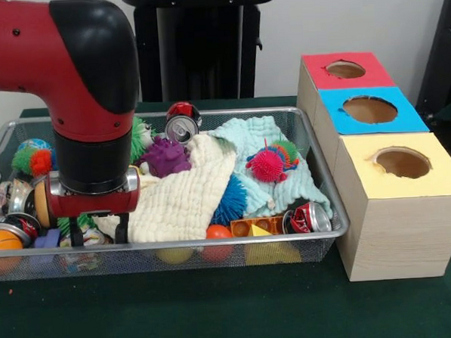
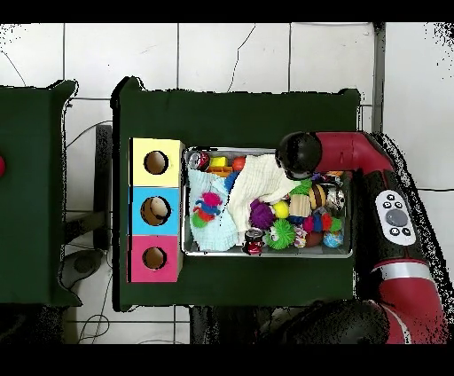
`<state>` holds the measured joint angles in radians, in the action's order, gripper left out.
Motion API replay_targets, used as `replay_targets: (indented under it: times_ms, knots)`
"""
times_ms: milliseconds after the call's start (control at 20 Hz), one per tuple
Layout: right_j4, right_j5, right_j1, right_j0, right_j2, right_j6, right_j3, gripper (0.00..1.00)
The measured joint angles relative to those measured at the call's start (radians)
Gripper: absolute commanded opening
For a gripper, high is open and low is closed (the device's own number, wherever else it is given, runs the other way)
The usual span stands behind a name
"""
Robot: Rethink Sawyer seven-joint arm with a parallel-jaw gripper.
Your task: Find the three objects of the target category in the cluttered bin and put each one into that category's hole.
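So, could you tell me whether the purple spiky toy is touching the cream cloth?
Touching. The front view shows the purple spiky toy resting against the cream cloth's upper edge, no gap between them.

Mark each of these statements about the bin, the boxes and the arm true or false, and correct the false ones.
1. The gripper hangs over the bin's end farthest from the boxes. True.
2. The yellow box sits between the red and blue ones. False: the blue box is in the middle, with the red box on its other side.
3. A cream cloth lies among the toys in the wire bin. True.
4. A crushed can lies in the bin corner nearest the yellow box. True.
5. The purple spiky toy rests on the green table outside the bin. False: it lies inside the bin, beside the cream cloth.
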<state>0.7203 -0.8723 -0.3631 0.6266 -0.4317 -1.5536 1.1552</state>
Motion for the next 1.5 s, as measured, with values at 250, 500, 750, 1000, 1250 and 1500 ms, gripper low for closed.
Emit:
replay_targets:
  times_ms: [250, 500, 750, 1000, 1250, 1500]
  knots:
    - [0.0, -0.025, 0.006, -0.025, 0.022, 0.0, -0.024, 1.0]
    - [0.0, -0.039, 0.009, -0.054, 0.052, 0.0, -0.044, 1.0]
    - [0.0, -0.041, 0.01, -0.087, 0.094, 0.0, -0.061, 1.0]
    - [0.0, -0.045, 0.013, -0.11, 0.13, 0.0, -0.076, 1.0]
    - [0.0, -0.048, 0.032, -0.116, 0.176, 0.0, -0.08, 1.0]
    - [0.0, -0.048, 0.058, -0.116, 0.209, 0.0, -0.08, 1.0]
